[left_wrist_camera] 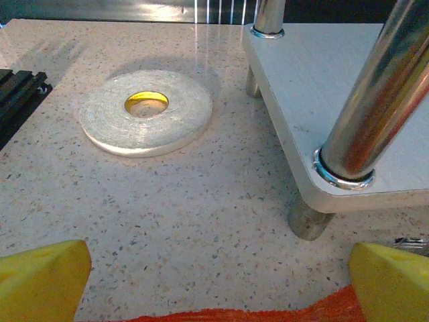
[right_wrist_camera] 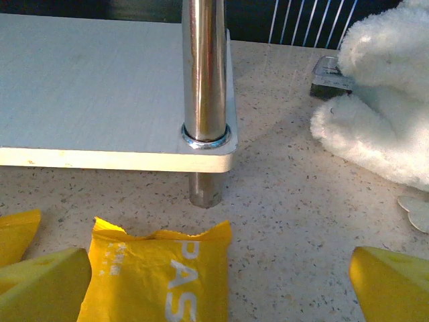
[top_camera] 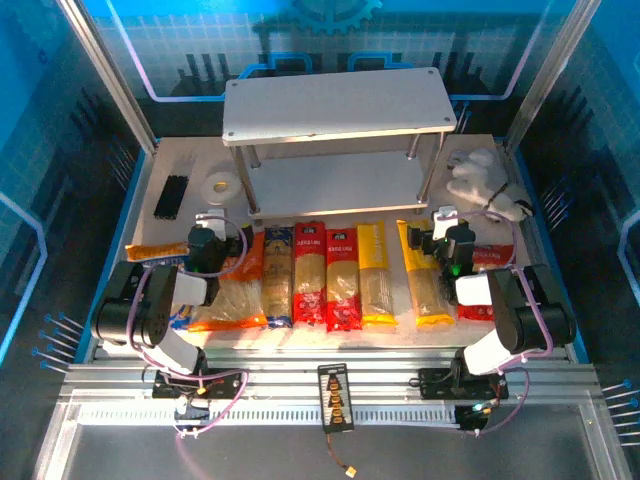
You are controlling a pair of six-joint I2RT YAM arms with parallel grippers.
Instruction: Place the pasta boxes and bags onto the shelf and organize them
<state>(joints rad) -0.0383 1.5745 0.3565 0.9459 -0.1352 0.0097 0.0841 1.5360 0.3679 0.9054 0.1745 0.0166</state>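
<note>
- Orange and crinkly, one pillow bag (top_camera: pixel 150 252) lies in front of the shelf's left corner. The two-tier shelf of white boards on thin metal posts (top_camera: pixel 335 105) has nothing on it yet.
- A flat white tape roll (left_wrist_camera: pixel 146 111) and a black ribbed bar (top_camera: pixel 172 197) sit to the left of the shelf, out of the way.
- The left gripper (left_wrist_camera: pixel 218 285) hangs just in front of the shelf's left front post. Its yellow fingers (left_wrist_camera: pixel 40 278) are wide apart and hold nothing.
- Five long pasta packs lie side by side in front of the shelf, each with its long way pointing at the shelf: a blue-and-yellow pack (top_camera: pixel 277 275), two red packs (top_camera: pixel 308 275) (top_camera: pixel 342 280) and two yellow packs (top_camera: pixel 373 272) (top_camera: pixel 425 285).
- The right gripper (right_wrist_camera: pixel 221 282) hangs in front of the shelf's right front post, fingers wide apart and empty. The end of a yellow pack lies right under it, so I think this arm is the nearer one for that pack.
- A white fluffy toy (right_wrist_camera: pixel 382 114) sits to the right of the shelf.
- The front posts stand in the way, so a pack likely has to slide in between them.
</note>
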